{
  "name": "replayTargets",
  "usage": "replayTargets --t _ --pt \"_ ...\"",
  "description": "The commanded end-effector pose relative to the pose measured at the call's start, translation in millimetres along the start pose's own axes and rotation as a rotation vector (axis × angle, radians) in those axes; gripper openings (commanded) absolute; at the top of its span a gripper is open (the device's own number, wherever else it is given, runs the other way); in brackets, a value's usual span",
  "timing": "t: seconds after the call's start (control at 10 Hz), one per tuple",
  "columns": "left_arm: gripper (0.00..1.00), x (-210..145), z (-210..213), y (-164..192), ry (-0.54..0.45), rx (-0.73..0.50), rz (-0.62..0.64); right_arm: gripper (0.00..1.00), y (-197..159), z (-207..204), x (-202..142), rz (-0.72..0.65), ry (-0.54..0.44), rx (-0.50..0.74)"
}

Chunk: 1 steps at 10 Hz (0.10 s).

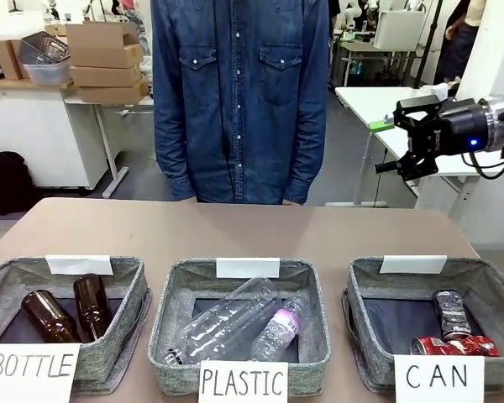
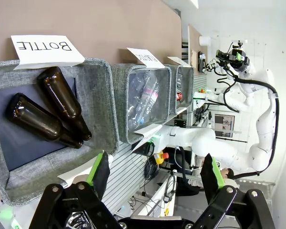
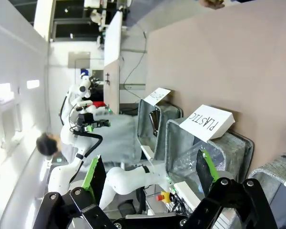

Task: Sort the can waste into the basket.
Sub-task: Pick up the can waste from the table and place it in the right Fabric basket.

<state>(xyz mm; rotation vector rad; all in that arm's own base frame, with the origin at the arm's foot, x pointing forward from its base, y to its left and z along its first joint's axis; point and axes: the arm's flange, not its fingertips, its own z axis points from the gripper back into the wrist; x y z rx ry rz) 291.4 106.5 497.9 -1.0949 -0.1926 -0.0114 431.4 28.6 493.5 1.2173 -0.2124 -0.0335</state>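
The grey fabric basket carded "CAN" stands at the front right of the table. Inside it lie a dark grey-silver can and, in front of that, two shiny red cans. My right gripper hangs high above and behind that basket, off the table's right side, open and holding nothing. Its green-padded fingers stand wide apart in the right wrist view, and a corner of the same basket shows at the lower right there. My left gripper is open and empty off to the left of the "BOTTLE" basket.
A "BOTTLE" basket with two brown glass bottles sits front left. A "PLASTIC" basket with clear plastic bottles sits in the middle. A person in a denim shirt stands at the far edge. The table's far half is bare.
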Motion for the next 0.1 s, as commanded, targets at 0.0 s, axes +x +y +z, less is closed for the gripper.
replayTargets --t 0.0 --pt "1.00 -1.9 2.0 0.2 0.006 0.004 -0.003 1.00 2.2 0.8 4.8 0.023 0.007 -0.005"
